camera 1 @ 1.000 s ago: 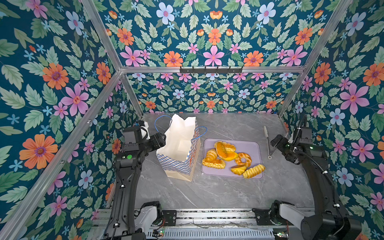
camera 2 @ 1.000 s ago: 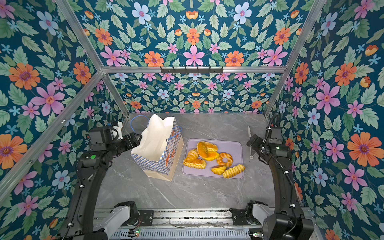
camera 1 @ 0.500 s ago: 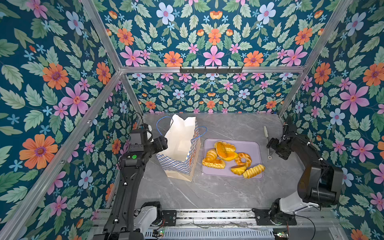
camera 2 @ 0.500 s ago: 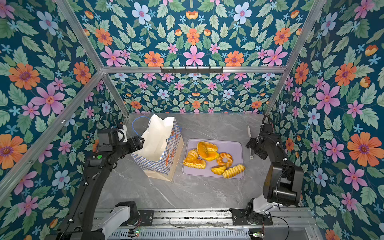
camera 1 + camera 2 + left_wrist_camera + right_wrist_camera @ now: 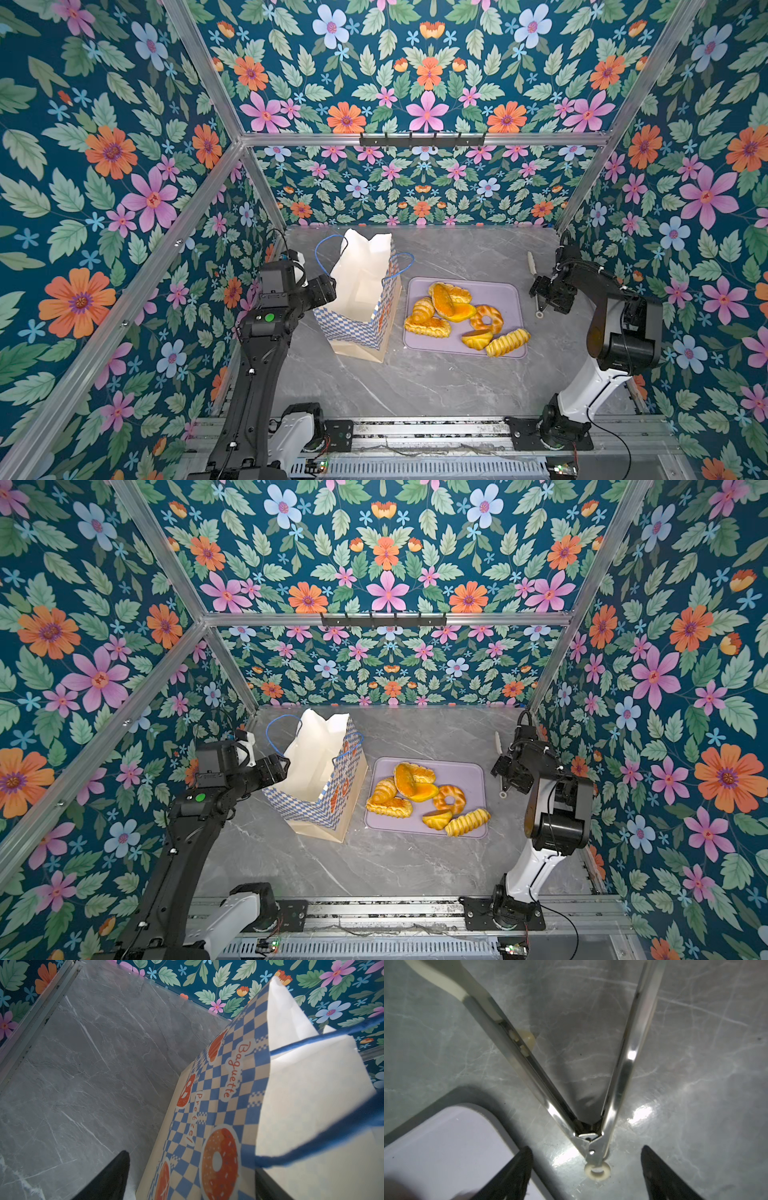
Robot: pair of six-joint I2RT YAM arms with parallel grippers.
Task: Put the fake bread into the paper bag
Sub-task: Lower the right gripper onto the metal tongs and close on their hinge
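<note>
The paper bag [image 5: 361, 291] [image 5: 316, 771] stands open at the left of the table, its checkered band facing the tray. Several pieces of fake bread [image 5: 455, 309] [image 5: 419, 791] lie piled on the lilac tray [image 5: 500, 291] [image 5: 471, 771]. My left gripper [image 5: 330, 289] [image 5: 284, 766] [image 5: 192, 1167] is open at the bag's left wall; the left wrist view shows the checkered wall [image 5: 228, 1105] between its spread fingers. My right gripper [image 5: 540, 291] [image 5: 500, 771] [image 5: 586, 1148] hangs open just right of the tray, its fingers apart on either side of the hinge end of metal tongs [image 5: 623, 1064].
The tongs [image 5: 531, 264] [image 5: 497, 739] lie on the grey marble table between the tray's right edge [image 5: 446, 1147] and the right wall. The bag's blue cord handles [image 5: 311, 1147] loop outward. Floral walls close in three sides.
My right arm has folded and brought its gripper leftward and down over the tongs, jaws narrowing a little. My left gripper has sunk a little beside the bag's wall.
</note>
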